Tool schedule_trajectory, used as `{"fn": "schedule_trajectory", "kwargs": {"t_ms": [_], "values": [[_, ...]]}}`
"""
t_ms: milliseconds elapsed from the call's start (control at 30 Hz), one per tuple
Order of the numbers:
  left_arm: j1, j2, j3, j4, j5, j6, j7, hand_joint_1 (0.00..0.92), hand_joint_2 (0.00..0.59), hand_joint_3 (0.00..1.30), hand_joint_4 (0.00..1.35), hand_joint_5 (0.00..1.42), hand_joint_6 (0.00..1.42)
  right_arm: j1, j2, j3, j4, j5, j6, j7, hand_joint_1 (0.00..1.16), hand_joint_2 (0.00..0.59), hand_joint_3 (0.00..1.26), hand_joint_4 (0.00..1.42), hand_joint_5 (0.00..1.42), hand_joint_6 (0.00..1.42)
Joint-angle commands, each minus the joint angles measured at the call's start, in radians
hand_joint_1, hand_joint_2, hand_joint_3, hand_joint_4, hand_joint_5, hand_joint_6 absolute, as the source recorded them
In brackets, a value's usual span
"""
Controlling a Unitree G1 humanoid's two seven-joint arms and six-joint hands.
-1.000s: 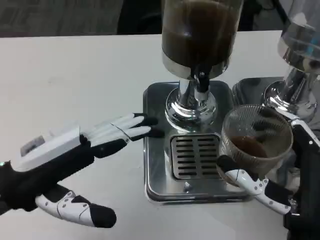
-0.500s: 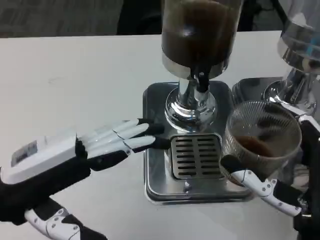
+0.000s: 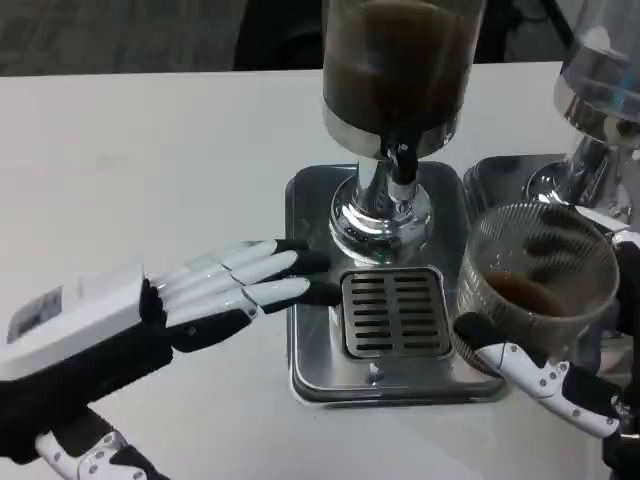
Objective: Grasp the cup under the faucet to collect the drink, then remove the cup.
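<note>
A ribbed clear glass cup (image 3: 538, 283) with a little brown drink at its bottom sits in my right hand (image 3: 560, 380), which grips it at the right edge of the steel drip tray (image 3: 310, 370). The cup is to the right of the faucet (image 3: 402, 165), not under it. Above stands the dispenser jar (image 3: 400, 65) full of dark drink on its chrome pedestal (image 3: 380, 215). My left hand (image 3: 190, 300) is held open above the table, its fingertips (image 3: 300, 262) hovering over the tray's left rim beside the slotted grate (image 3: 393, 312).
A second dispenser (image 3: 600, 110) with its own tray stands at the far right, close behind the cup. The white table (image 3: 150, 150) stretches to the left and back.
My right hand has carried the cup further right and slightly toward me, away from the grate. My left hand has drawn back and up a little, its fingers still above the tray's rim.
</note>
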Motion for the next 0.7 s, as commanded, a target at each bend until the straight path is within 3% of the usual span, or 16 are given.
{"fn": "schedule_trajectory", "kwargs": {"t_ms": [33,700], "values": [[0.017,0.033,0.018,-0.019,-0.023,-0.004,0.001,0.000,0.066,0.12,0.00,0.00,0.03,0.005,0.008,-0.009,-0.047,0.021,-0.032,0.000,0.99,0.089,0.75,0.94,1.16,1.42],[0.025,0.029,0.023,-0.018,-0.025,-0.001,-0.006,0.000,0.065,0.12,0.00,0.00,0.02,-0.003,0.014,-0.016,-0.049,0.027,-0.028,0.017,0.99,0.097,0.76,0.95,1.16,1.42]]}}
